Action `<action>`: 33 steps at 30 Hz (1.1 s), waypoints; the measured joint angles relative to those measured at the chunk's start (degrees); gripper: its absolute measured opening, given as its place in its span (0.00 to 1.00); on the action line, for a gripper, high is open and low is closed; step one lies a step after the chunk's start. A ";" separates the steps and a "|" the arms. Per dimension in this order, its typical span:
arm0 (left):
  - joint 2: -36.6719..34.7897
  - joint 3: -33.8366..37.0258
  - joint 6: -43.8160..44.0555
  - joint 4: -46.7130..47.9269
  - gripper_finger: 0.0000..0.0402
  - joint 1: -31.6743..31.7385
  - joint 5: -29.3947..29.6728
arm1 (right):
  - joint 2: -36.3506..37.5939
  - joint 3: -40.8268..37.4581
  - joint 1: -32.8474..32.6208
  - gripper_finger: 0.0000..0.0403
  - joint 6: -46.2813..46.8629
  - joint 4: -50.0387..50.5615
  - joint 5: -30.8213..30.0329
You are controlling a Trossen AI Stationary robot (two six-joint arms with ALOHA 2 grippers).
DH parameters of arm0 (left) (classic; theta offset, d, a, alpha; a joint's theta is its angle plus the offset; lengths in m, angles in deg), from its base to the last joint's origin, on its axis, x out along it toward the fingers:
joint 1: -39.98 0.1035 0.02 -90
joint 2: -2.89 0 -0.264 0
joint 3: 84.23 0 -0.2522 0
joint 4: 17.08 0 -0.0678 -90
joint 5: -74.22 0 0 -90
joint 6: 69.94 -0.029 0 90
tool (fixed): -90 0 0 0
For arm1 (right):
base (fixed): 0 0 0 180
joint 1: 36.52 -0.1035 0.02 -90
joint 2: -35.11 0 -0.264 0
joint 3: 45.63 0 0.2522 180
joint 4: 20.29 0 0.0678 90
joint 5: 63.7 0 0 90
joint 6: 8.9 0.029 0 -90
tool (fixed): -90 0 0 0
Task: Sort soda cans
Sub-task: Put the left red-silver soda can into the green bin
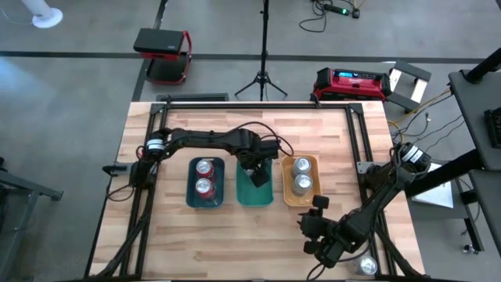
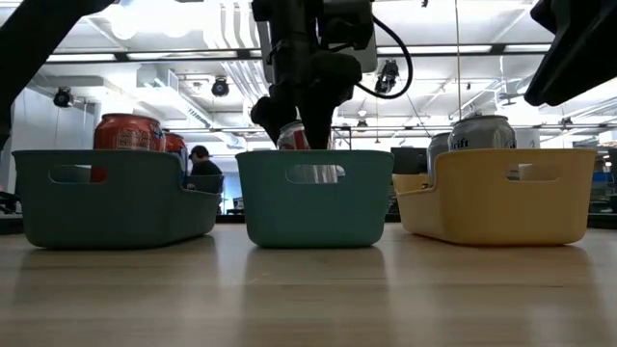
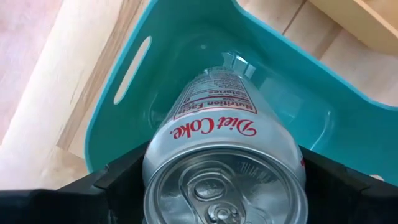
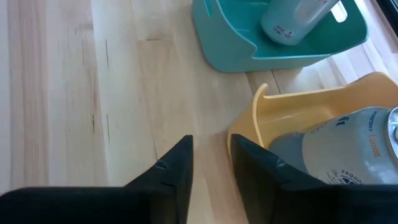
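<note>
My left gripper (image 1: pixel 256 166) is shut on a silver Diet Coke can (image 3: pixel 214 140) over the middle teal tray (image 1: pixel 254 192); the can's lower end is inside the tray (image 2: pixel 313 198). Two red cans (image 1: pixel 205 177) stand in the left teal tray (image 1: pixel 190 188). Two silver cans (image 1: pixel 301 175) stand in the orange tray (image 1: pixel 311 194). Another silver can (image 1: pixel 365 266) lies at the table's near right corner. My right gripper (image 4: pixel 211 146) hovers near the orange tray's near edge, open by a narrow gap and holding nothing. My left gripper pinches the can's side wall just under its top rim (image 3: pixel 152 168) between its two fingers, one on each side. The fingers come from above, pointing down. The can hangs nearly upright inside the tray; whether its bottom touches the tray floor I cannot tell.
The three trays stand side by side across the table's middle, close together. Bare wooden tabletop (image 1: pixel 235 243) lies in front of them. The right arm (image 1: pixel 360 219) crosses the near right part of the table. A metal frame (image 1: pixel 356 133) runs along the table's edges.
</note>
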 joint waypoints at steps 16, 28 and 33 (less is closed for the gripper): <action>1.46 -0.11 1.03 0.33 0.77 0.35 1.05 | 0.00 0.00 0.00 0.49 -0.04 -0.06 0.01; 2.29 -1.05 0.76 1.54 0.88 0.50 1.08 | -0.02 0.00 0.00 0.56 0.00 -0.55 0.00; 2.29 -4.52 0.13 3.46 0.88 0.50 1.05 | -0.02 0.00 0.00 0.59 0.00 -0.74 0.04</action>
